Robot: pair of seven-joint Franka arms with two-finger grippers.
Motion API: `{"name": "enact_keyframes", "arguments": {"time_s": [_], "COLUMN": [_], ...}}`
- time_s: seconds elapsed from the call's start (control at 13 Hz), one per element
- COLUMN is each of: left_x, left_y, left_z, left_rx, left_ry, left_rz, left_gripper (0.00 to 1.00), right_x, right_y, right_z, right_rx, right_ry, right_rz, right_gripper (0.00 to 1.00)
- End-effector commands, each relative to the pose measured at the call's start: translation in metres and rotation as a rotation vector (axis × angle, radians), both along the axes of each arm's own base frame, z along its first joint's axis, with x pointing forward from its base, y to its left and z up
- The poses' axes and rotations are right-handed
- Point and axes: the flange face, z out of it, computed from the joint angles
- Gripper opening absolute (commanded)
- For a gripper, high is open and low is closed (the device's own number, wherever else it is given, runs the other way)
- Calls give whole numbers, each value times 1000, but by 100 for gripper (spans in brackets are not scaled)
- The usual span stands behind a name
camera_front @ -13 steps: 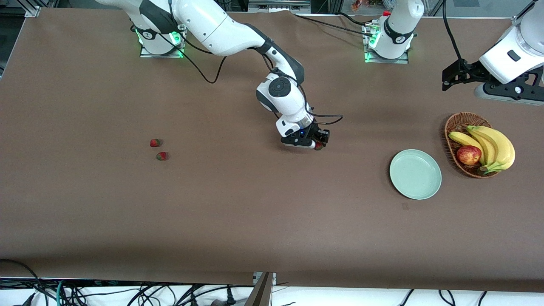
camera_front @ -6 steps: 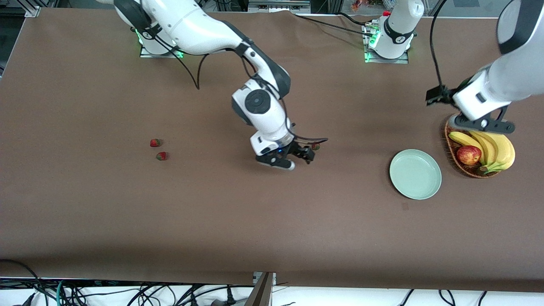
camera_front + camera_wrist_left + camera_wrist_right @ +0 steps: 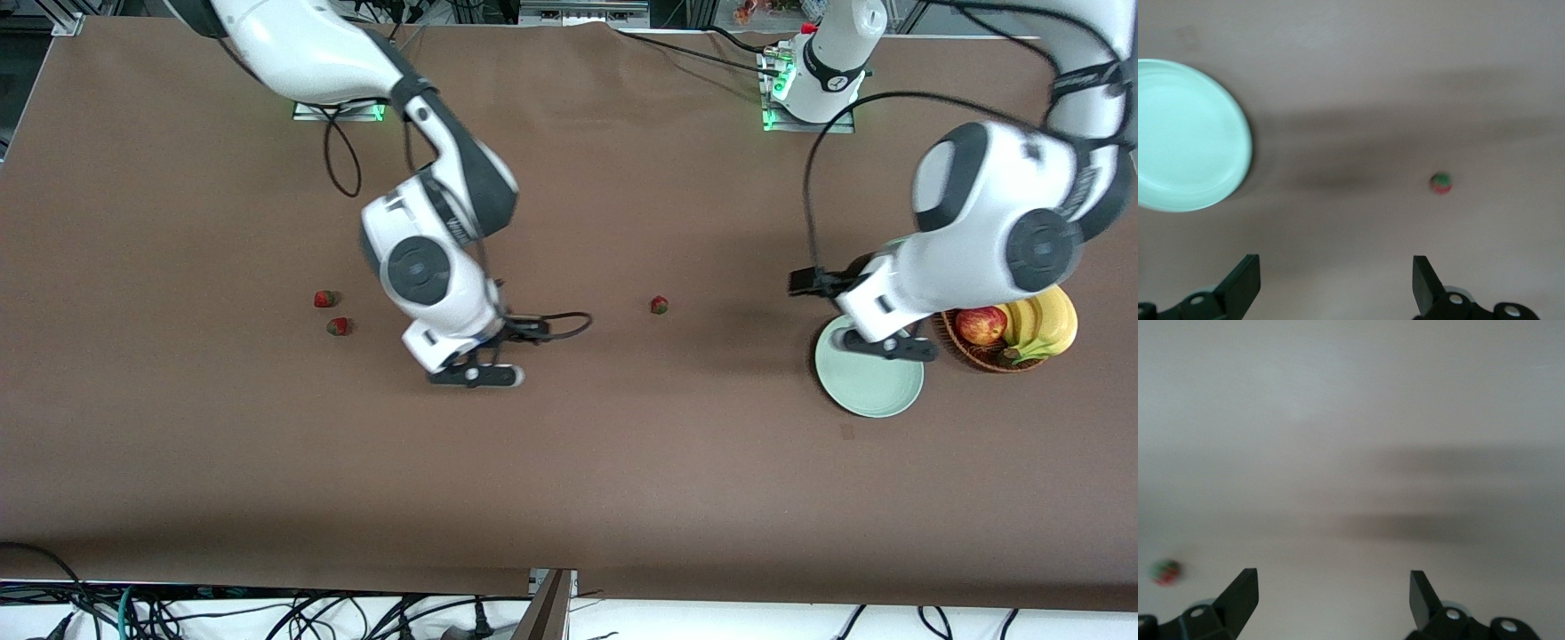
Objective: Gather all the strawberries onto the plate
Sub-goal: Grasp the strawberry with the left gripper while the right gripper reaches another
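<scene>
Right gripper (image 3: 1331,587): jaws spread wide, nothing between them; it hung over bare table between the paired strawberries and the lone strawberry.
Right gripper fingers (image 3: 1239,595): both dark tips showed in the right wrist view, well apart.
Left gripper (image 3: 1335,277): jaws spread wide, nothing between them; it hung over the edge of the plate that faces the robots' bases.
Left gripper fingers (image 3: 1245,283): both dark tips showed in the left wrist view, well apart.
Lone strawberry (image 3: 659,305): lay on the table about midway between the two grippers, well apart from the plate, touched by neither gripper. It also showed in the left wrist view (image 3: 1441,182).
Paired strawberries: one (image 3: 325,299) and another (image 3: 338,326) lay just beside each other toward the right arm's end of the table, the second nearer to the front camera. One berry showed at the edge of the right wrist view (image 3: 1165,571); which one could not be told.
Plate (image 3: 876,396): pale green, round, held no strawberry; it lay toward the left arm's end of the table, just beside the basket and slightly nearer to the front camera.
Basket (image 3: 987,356): brown wicker, holding an apple (image 3: 981,325) and bananas (image 3: 1045,320), partly hidden by the left arm.
Table (image 3: 569,462): covered in brown cloth.
</scene>
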Motion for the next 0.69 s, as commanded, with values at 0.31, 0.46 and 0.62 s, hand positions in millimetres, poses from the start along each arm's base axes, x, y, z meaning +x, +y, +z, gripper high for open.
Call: {"name": "enact_keyframes", "arguments": {"time_s": [0.31, 0.46, 0.62], "left_x": [-34, -68, -92], "left_y": [-112, -132, -158], "left_z": [-138, -165, -184], "left_rx": [127, 121, 113], "left_ry": [-14, -65, -98], "left_rz": [134, 175, 190], "left_gripper": [100, 100, 100], "right_x": [27, 28, 23], "right_y": [-172, -197, -201], "right_z": [-37, -49, -61], "right_rx": [-84, -95, -101], "right_ry": [202, 215, 227], "right_rz": [124, 150, 151], "right_gripper": [100, 100, 100]}}
